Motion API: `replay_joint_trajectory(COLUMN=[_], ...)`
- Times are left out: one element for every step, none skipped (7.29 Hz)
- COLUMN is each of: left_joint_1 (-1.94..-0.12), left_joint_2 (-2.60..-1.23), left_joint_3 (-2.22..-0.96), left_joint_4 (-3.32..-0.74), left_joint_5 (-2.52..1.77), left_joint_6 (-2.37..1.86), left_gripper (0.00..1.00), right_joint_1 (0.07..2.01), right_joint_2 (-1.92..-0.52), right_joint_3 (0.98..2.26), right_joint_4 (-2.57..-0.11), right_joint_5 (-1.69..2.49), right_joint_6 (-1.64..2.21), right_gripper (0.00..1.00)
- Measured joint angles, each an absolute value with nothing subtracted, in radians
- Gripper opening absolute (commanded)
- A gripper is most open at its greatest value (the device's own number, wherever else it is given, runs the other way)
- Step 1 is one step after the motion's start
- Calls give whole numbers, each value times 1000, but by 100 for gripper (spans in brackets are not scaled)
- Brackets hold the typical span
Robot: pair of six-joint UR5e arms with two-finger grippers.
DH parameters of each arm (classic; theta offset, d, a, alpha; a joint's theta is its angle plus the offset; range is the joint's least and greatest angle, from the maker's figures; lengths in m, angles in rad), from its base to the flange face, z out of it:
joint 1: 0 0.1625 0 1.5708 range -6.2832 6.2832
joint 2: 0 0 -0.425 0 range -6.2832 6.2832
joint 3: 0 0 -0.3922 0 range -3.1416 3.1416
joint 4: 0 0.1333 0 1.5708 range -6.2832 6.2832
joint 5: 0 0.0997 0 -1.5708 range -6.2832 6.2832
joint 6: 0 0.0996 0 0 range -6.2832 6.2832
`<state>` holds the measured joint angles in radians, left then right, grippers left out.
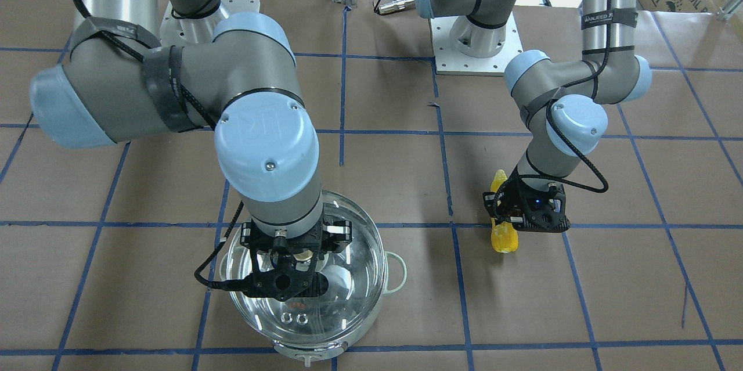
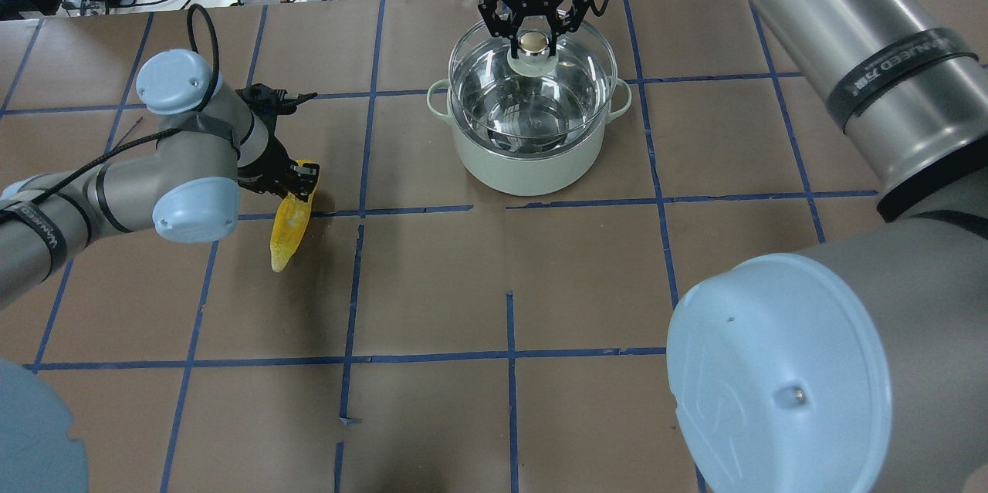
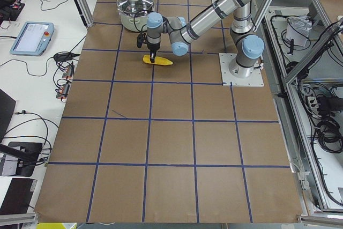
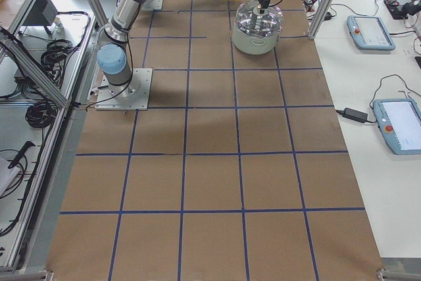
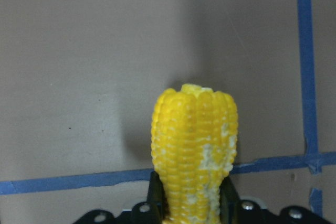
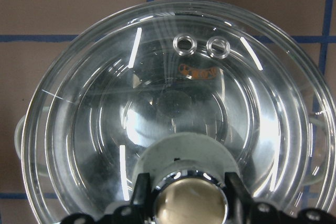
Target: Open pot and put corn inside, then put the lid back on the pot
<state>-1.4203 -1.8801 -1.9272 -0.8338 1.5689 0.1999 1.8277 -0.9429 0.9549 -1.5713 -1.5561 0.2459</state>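
Wrist views alone show us the grips: the left gripper (image 5: 190,195) clamps the corn (image 5: 194,140), which is to the robot's left of the pot (image 2: 525,169). The right gripper (image 6: 186,195) is closed on the knob of the lid (image 6: 94,103). Through the glass we see the pot's bare steel bottom, toward the brown table's (image 2: 432,285) far edge.

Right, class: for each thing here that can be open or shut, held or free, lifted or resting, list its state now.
pot: upright on the table, no corn in it, lid above its mouth.
lid: gripped by its knob, seemingly raised just off the pot's rim.
corn: just above the table, clamped between fingers.
left gripper: shut on the corn.
right gripper: shut on the lid's knob.
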Motion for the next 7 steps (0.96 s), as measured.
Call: replay_joint_trajectory(left_joint_1=[-1453,-1489,-1528,-1577,-1646,-1720,-1783], left_joint_2=[-1863,-1861,-1881,-1923,-1978,-2041,-2112], left_joint_3=[-1805,-1647,-1481,-1328,-1190,-1080,-986], left_joint_4=[-995,-1181,-1347,-1467,-1535,-1561,-1570], left_joint_5=[1581,1585,1582,1566,1535,1517,1510], left_joint_6=[157,98,38,-35,-140,-241,-319], left_gripper=[3,3,3,3,3,3,3], right_joint_1=[1798,1745,1683,1622,1564,1524,1495], right_joint_2=[-967,-989,-1001,-1008,-1013,-1017,-1020], right_joint_3=[954,956,961,967,976,989,1008], right_joint_4=[-1533,-1494,-1461,-1431,-1400,-1385,-1381], right_joint_5=[-1551,-1549,-1553,-1574,-1609,-1638,-1666], right_joint_6=[222,181,128,67,3,-48,-90], right_gripper=[11,11,10,10,9,8,8])
